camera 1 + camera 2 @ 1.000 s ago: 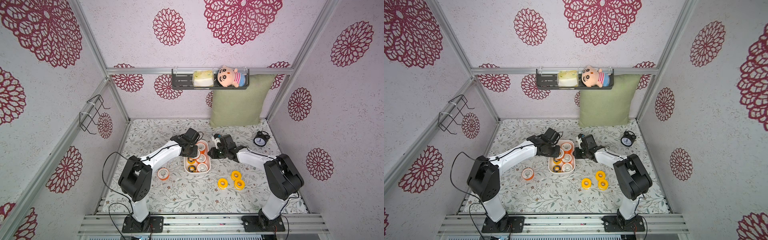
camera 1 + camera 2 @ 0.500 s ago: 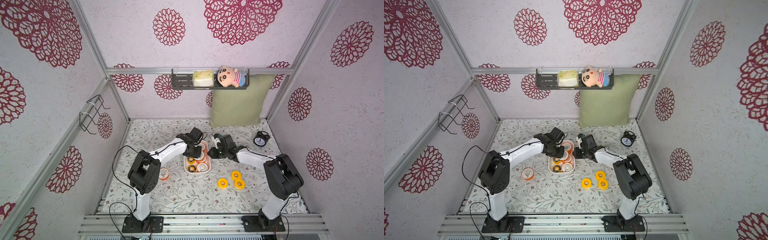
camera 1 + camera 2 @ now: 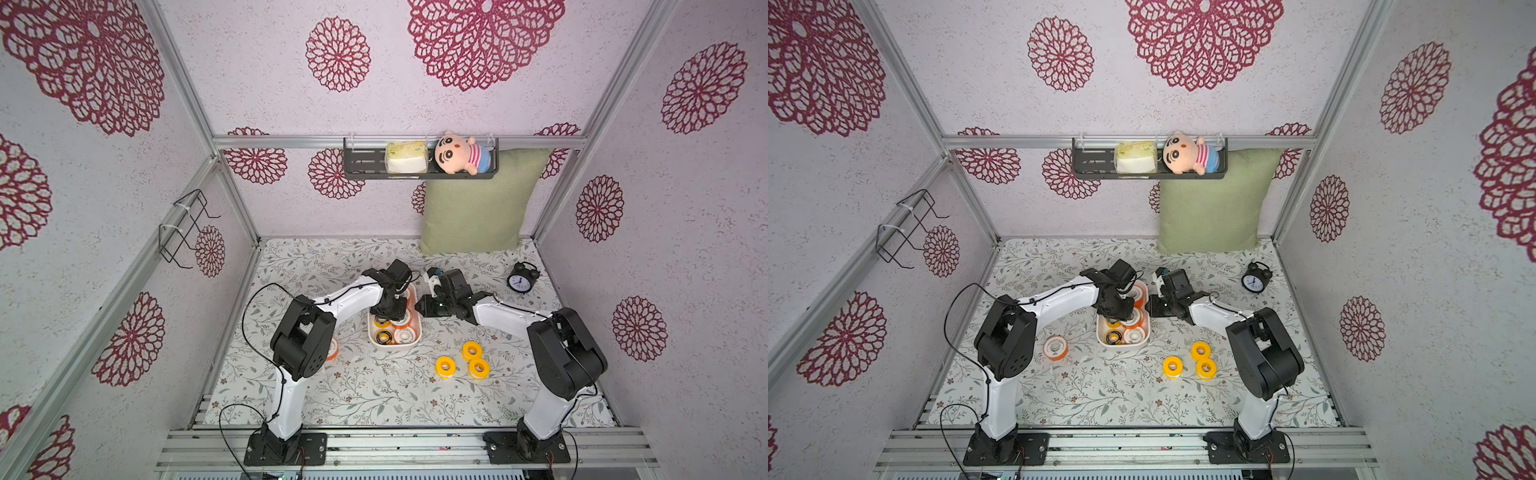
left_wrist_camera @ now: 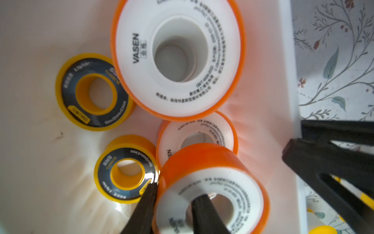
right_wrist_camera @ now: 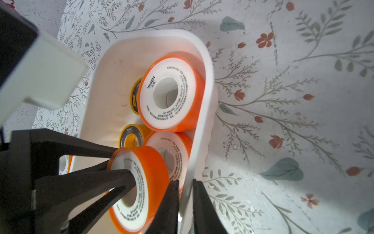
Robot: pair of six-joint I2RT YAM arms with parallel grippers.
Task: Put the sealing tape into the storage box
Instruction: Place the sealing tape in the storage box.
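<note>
The storage box is a white tub at mid-table. Inside lie three orange sealing tape rolls and two yellow black-faced ones. My left gripper hangs over the box, shut on another orange roll, one finger through its hole. My right gripper is shut on the box's wall. Three yellow rolls lie on the table to the box's right, and an orange one to its left.
A green pillow leans on the back wall and a black alarm clock stands at the back right. A black shelf holds a plush doll and a pack. A wire rack hangs on the left wall.
My left arm has swung its elbow to the right and carried the orange roll a little further over the box. The right arm has not moved.
</note>
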